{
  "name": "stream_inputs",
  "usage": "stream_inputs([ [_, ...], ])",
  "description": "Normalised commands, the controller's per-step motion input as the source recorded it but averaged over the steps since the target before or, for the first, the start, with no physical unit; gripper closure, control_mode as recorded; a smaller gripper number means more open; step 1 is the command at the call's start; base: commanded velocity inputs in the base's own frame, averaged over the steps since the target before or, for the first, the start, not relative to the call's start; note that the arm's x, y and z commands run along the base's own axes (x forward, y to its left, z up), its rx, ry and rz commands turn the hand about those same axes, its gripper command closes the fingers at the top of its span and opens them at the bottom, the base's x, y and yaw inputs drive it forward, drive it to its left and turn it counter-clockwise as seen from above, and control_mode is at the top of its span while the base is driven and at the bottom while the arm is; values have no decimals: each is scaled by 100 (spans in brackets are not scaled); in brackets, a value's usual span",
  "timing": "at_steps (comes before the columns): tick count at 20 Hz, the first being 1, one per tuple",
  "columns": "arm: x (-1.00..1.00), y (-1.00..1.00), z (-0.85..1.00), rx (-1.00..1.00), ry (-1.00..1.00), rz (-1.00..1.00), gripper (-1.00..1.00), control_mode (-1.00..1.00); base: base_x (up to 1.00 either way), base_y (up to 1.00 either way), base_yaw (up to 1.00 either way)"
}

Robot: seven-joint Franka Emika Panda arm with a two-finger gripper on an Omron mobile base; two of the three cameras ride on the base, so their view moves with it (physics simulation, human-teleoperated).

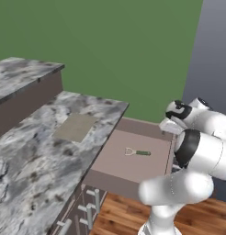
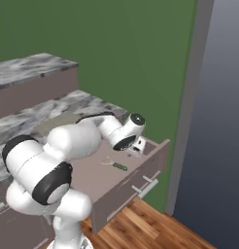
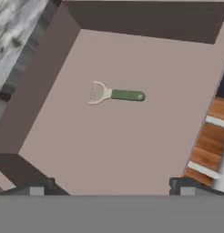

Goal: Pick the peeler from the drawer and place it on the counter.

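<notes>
Lying flat in the drawer point(image 3: 132, 150), the peeler point(image 3: 117, 93), seemingly below the wide-spread gripper point(image 3: 111, 185)

Peeler point(image 3: 114, 93) flat on drawer point(image 3: 132, 150) bottom, green handle pointing right, pale loop head left, apart from all walls. Gripper point(image 3: 112, 187) spread wide, well clear of peeler. Marbled tabletop point(image 3: 16, 25) upper left; wood floor point(image 3: 214, 145) right.

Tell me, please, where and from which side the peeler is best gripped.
Probably the dark green handle of the peeler, taken from straight above: it lies flat and alone on the floor of the drawer, and the straight handle suits open jaws better than the thin loop head.
</notes>
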Motion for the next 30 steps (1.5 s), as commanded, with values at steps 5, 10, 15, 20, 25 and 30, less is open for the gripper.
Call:
stream_inputs([
  [5, 25, 80, -42, -6, 25, 79, -100, -100, 0, 0, 0],
  [10, 41, 58, -53, -8, 11, 69, -100, -100, 0, 0, 0],
  [15, 10, 5, -64, -8, 0, 35, -100, -100, 0, 0, 0],
  [20, 1, -5, -85, -1, -1, 7, -100, -100, 0, 0, 0],
  [25, 31, -6, -67, 0, -16, 4, -100, -100, 0, 0, 0],
  [30, 45, -11, -51, 0, -22, 10, -100, -100, 0, 0, 0],
])
